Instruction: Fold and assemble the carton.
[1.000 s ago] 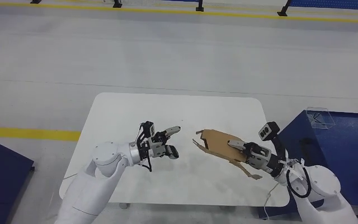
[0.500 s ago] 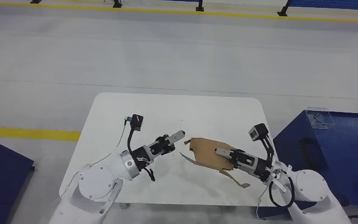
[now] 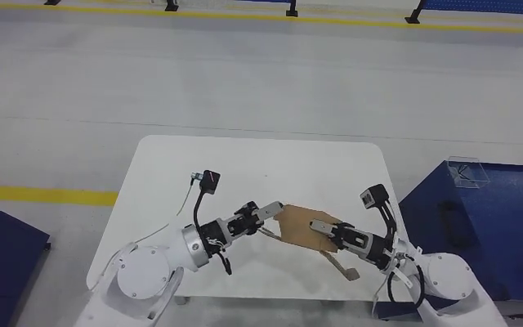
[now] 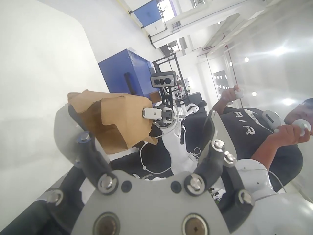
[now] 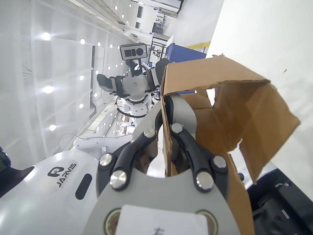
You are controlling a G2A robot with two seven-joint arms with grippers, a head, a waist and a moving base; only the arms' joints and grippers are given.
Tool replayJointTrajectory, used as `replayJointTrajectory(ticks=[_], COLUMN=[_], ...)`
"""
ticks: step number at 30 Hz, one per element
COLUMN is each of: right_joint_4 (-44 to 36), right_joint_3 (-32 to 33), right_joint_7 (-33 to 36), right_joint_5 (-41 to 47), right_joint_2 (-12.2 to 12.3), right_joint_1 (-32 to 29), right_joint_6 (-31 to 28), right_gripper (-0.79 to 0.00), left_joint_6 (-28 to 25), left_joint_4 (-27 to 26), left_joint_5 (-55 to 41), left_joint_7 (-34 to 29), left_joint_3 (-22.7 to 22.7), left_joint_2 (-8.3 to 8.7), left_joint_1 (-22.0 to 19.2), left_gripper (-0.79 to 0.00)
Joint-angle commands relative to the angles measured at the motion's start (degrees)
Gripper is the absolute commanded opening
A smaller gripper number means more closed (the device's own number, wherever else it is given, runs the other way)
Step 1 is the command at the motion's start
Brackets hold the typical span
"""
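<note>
A: Two tools engaged?
B: Right tool (image 5: 166, 113) clenched on one wall of the carton (image 3: 306, 230), held over the table (image 3: 245, 163). Left tool (image 3: 266, 217) spread at its open end.
A: Next?
B: Likely squaring: left tool must grip the opposite wall.

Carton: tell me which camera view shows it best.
The right wrist view: the carton sits close, its open inside and flaps plain, one wall clamped in the right gripper. The top view shows it small, over the table. The left wrist view shows its outside farther off, beyond the open left gripper.
</note>
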Motion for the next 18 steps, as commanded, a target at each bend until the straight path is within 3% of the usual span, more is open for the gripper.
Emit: replayJointTrajectory(ticks=[1, 9, 18], right_joint_4=[-0.03, -0.3, -0.4], right_joint_3=[-0.25, -0.76, -2.46], right_joint_7=[0.05, -0.04, -0.36], right_joint_5=[-0.06, 0.23, -1.24], right_joint_2=[-0.02, -0.11, -0.25], right_joint_1=[0.18, 0.35, 0.36], right_joint_6=[0.07, 0.06, 0.37], right_gripper=[-0.785, -0.785, -0.785], left_joint_6=[1.14, 2.02, -0.38], left_joint_4=[0.51, 1.51, -1.78], left_joint_5=[0.26, 0.19, 1.64], left_joint_7=[-0.7, -1.02, 0.24], left_joint_3=[0.86, 3.32, 3.64], left_joint_2=[-0.06, -0.36, -0.19], left_joint_1=[-0.66, -2.3, -0.29], left_gripper=[0.0, 0.0, 0.0])
